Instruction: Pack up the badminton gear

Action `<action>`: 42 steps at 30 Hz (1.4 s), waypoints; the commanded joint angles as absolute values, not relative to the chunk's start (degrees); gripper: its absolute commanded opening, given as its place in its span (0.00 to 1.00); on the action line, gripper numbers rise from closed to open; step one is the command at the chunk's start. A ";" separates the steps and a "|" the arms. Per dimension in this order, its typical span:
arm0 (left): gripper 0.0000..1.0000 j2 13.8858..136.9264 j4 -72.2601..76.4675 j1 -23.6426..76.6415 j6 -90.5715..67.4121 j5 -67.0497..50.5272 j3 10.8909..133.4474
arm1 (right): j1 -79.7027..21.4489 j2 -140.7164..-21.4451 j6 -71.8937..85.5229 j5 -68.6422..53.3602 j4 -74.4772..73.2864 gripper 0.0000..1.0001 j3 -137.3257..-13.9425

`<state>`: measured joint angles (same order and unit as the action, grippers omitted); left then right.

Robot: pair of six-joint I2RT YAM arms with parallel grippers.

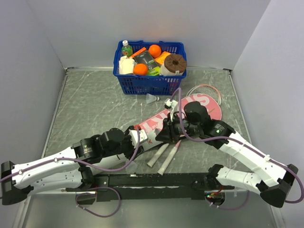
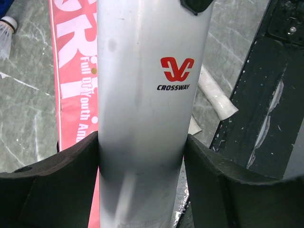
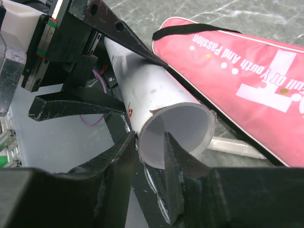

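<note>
Left wrist view: left hand (image 2: 141, 142) pinching the long white tube (image 2: 142, 71).
Its fingers (image 2: 71, 171) press both sides of the tube, with the pink cover (image 2: 71, 71) just beside it. The right hand (image 3: 147, 159) straddles the tube's open rim, one finger across the mouth; gripped or not, I cannot tell. Racket handles (image 1: 159, 156) lie nearby on the tabletop (image 1: 95, 104), and a shuttlecock (image 1: 152, 98) sits near the blue basket (image 1: 142, 85).
</note>
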<state>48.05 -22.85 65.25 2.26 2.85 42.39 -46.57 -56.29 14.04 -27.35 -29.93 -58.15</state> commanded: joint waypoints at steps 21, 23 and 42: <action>0.01 47.20 -17.67 68.82 0.53 4.66 41.48 | -38.51 -52.74 12.92 -47.89 -24.08 0.00 -53.88; 0.01 47.46 -17.84 69.34 0.44 5.36 41.31 | -37.88 -52.21 12.66 -48.95 -24.08 0.00 -53.53; 0.01 44.47 -17.40 71.46 0.88 4.39 39.38 | -30.07 -45.88 14.15 -45.26 -26.64 0.00 -49.84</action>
<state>47.07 -14.68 71.07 1.21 5.06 40.21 -33.74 -47.51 14.81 -47.46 -28.29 -51.55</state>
